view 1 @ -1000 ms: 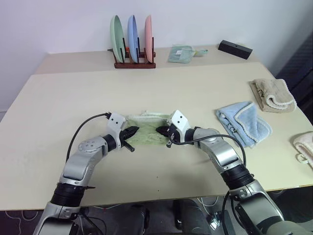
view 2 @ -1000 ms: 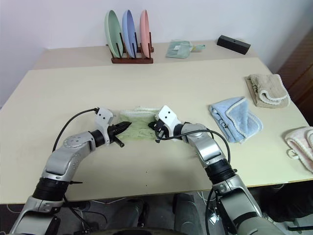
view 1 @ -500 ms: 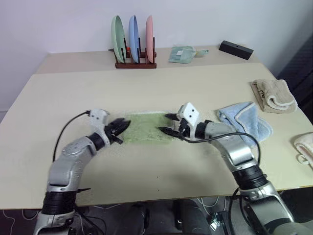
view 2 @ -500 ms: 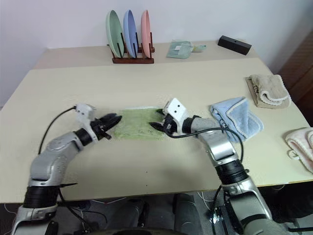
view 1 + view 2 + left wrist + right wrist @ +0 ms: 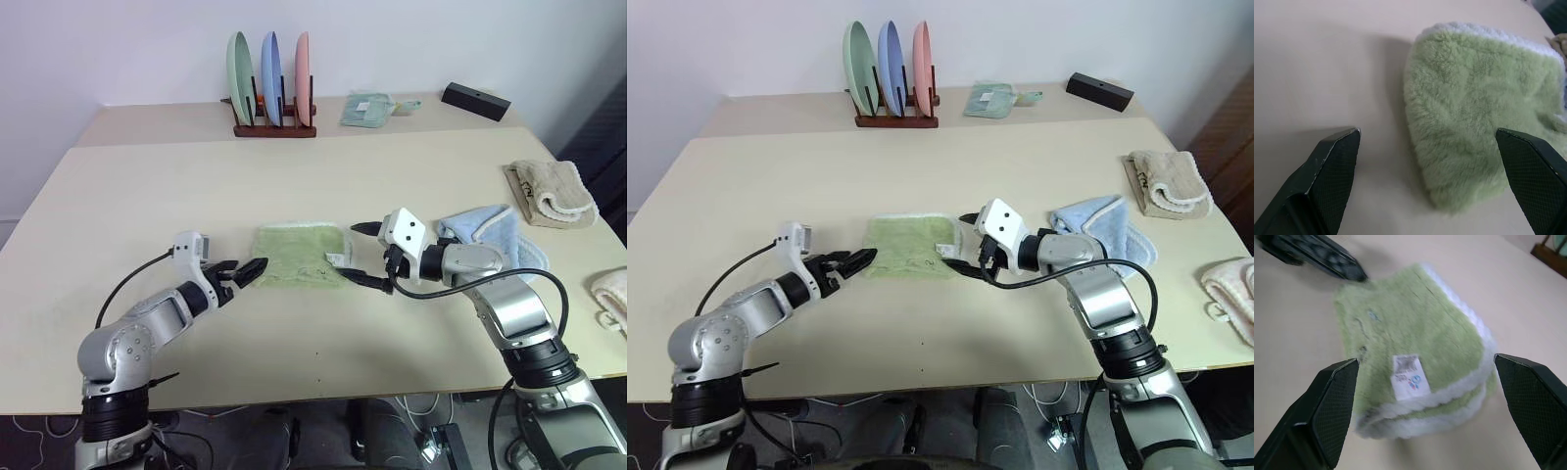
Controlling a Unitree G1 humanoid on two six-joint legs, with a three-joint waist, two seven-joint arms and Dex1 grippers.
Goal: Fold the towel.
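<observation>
Green terry towel (image 5: 299, 257) folded, white-edged, tag up.

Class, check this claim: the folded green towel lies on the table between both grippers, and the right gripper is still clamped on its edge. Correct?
Not quite. The towel does lie folded between the left gripper and the right gripper, but the right gripper is open and clear of it; the right wrist view shows its fingers spread with the towel lying free.

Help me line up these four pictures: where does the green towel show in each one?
Left eye view: green towel at table centre, between the open jaws of both arms.
Right eye view: just left of centre.
Left wrist view: upper right, ahead of the fingers.
Right wrist view: centre.
Shared landmark: its white label, facing the right gripper.
</observation>
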